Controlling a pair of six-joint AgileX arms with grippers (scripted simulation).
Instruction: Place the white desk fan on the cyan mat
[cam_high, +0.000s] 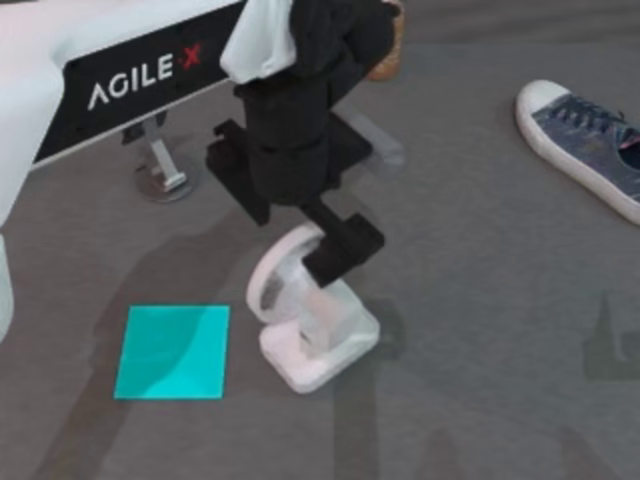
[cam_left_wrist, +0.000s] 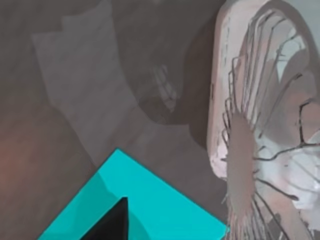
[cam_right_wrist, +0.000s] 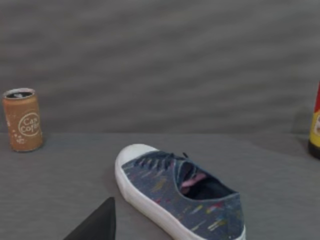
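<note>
Your left end effector (cam_high: 322, 262) is over the white desk fan's round head, just right of the cyan mat (cam_high: 172, 352); the right end effector's state isn't visible.

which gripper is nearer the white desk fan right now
Left. The left gripper is right at the white desk fan, over its round head. The right gripper is out of the top view, near the shoe.
</note>
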